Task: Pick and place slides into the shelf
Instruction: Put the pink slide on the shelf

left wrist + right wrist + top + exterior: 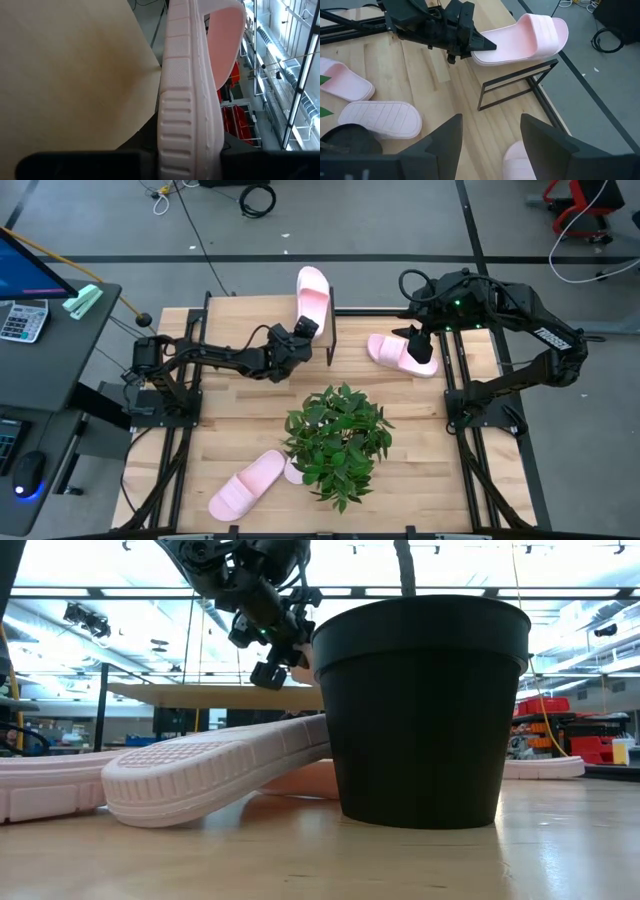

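One slide point(312, 293) is clamped at its heel by the left gripper point(304, 329) and held over the shelf point(331, 330) for placement. The right gripper point(420, 346) is half open and empty above another slide point(400, 354), apparently for pickup.

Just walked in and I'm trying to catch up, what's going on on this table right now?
The left gripper holds one pink slide by its heel end, over the shelf at the table's far edge. The right gripper, fingers open, hovers over a second slide lying on the tabletop near the shelf. Two more slides lie at the near side beside a potted plant, one sole up in the right wrist view.
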Tool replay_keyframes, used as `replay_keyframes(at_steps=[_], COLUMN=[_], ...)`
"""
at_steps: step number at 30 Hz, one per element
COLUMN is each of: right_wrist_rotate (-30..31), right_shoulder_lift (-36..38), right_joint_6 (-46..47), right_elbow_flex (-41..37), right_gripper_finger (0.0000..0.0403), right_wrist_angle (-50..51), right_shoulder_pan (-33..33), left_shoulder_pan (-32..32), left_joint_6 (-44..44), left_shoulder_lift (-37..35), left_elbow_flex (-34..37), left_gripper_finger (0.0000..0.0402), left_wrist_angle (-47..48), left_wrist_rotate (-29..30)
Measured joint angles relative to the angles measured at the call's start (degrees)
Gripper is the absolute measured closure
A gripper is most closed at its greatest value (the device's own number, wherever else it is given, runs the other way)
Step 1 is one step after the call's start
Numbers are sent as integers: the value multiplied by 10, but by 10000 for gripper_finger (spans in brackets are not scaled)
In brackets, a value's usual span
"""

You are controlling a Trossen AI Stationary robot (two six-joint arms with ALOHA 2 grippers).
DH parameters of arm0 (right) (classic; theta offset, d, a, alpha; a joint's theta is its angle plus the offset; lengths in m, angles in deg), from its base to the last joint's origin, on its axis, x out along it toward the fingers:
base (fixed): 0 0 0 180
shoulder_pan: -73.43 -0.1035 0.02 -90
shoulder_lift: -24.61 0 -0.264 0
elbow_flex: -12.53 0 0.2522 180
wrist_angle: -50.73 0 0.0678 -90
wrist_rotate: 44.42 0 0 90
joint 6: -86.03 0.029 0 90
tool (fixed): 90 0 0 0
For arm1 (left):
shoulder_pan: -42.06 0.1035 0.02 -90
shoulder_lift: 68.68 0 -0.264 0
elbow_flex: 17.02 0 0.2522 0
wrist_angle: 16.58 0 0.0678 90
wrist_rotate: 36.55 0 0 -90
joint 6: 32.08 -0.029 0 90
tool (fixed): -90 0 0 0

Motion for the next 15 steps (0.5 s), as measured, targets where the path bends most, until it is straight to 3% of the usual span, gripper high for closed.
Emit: replay_keyframes(at_steps=[7,15], right_wrist_rotate=[0,0], right_shoulder_lift=[0,0], right_joint_6=[0,0], right_elbow_flex=[0,0], right_gripper_finger=[198,198], right_wrist_angle=[0,2], right_shoulder_pan=[0,0], left_shoulder_pan=[0,-4], left_joint_6=[13,86], left_shoulder_lift=[1,27], left_elbow_flex=[0,0], left_gripper_finger=[322,331], left_wrist_angle=[0,-13], left_wrist_rotate=[2,0])
